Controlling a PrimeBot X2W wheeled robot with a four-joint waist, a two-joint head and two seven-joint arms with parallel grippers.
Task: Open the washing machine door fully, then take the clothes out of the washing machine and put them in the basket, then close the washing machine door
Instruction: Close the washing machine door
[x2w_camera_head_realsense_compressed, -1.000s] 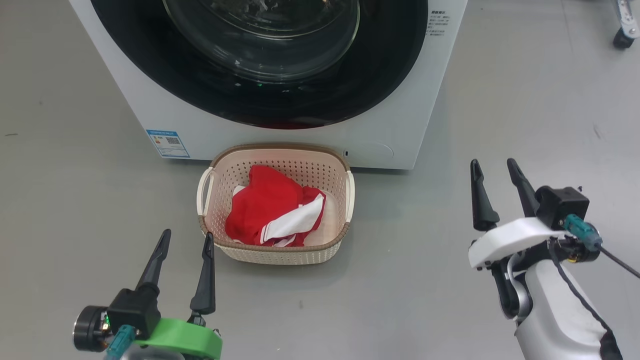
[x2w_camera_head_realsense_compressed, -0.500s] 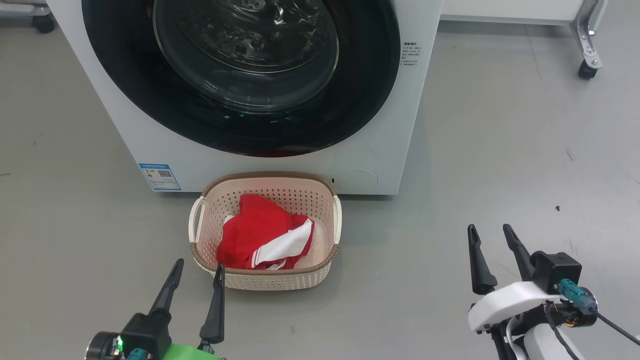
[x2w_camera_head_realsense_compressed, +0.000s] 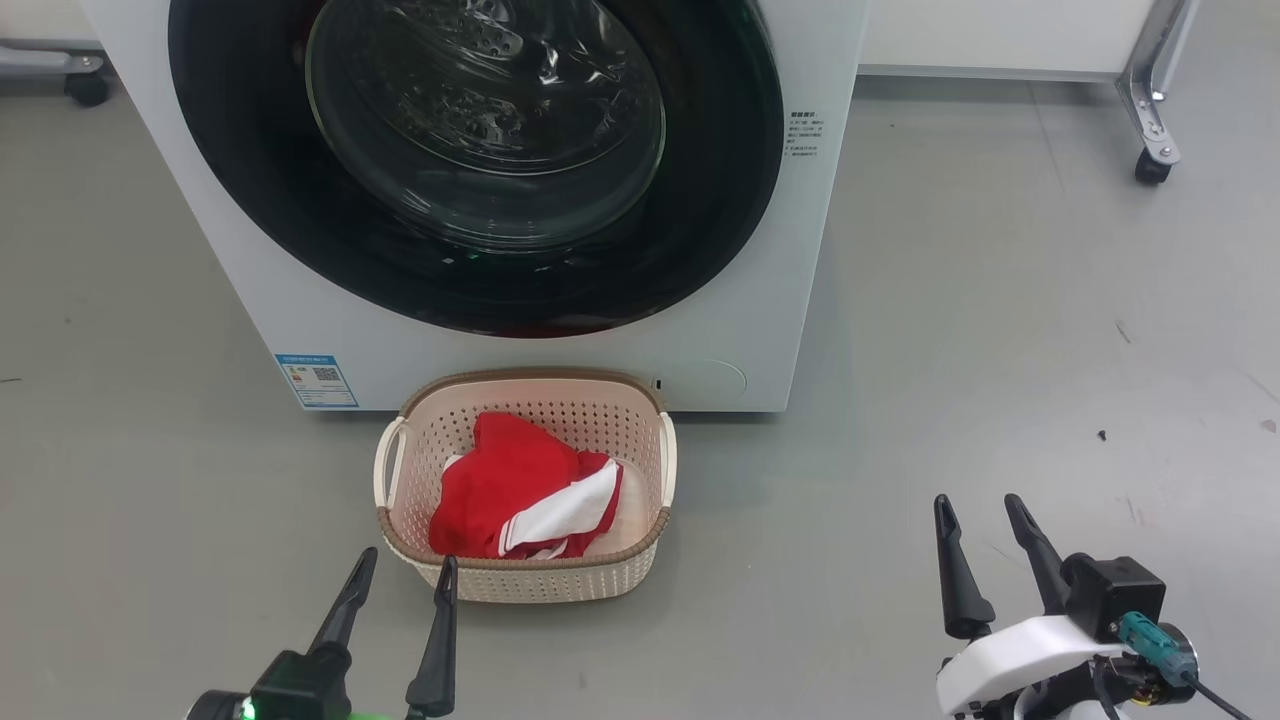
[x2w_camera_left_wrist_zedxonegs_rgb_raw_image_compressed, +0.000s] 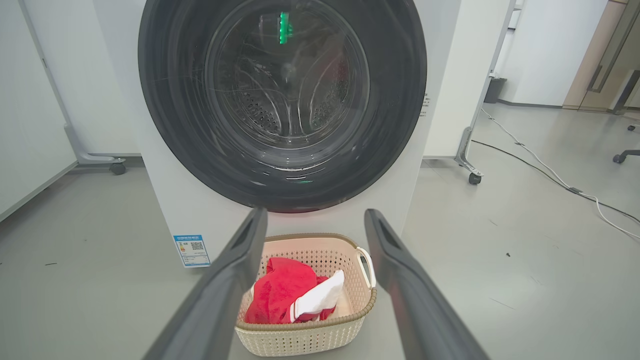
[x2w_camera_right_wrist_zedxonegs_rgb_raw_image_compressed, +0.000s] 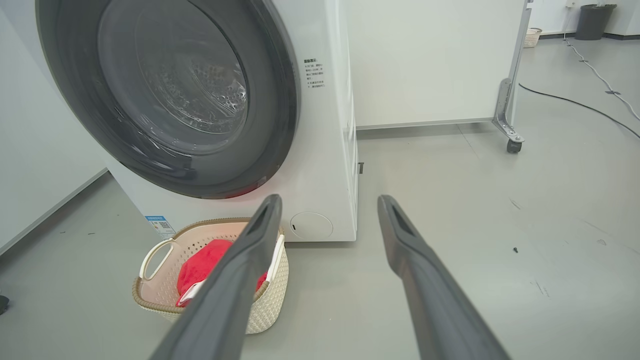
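washing machine door (x2w_camera_head_realsense_compressed: 480, 130) appears shut flush on the washing machine (x2w_camera_head_realsense_compressed: 560, 370); clothes (x2w_camera_head_realsense_compressed: 510, 495) lie in the basket (x2w_camera_head_realsense_compressed: 530, 377), on the floor against the machine's front foot. left gripper (x2w_camera_head_realsense_compressed: 410, 556) and right gripper (x2w_camera_head_realsense_compressed: 976, 498) both spread wide, empty. judged final stage: confirm the latch, then back off without nudging the basket.

A test lab is suggested by the washing machine (x2w_camera_right_wrist_zedxonegs_rgb_raw_image_compressed: 325, 150) stood on bare grey floor (x2w_camera_right_wrist_zedxonegs_rgb_raw_image_compressed: 500, 225), a castored white partition (x2w_camera_right_wrist_zedxonegs_rgb_raw_image_compressed: 430, 60) at two o'clock and a loose cable (x2w_camera_right_wrist_zedxonegs_rgb_raw_image_compressed: 582, 105).
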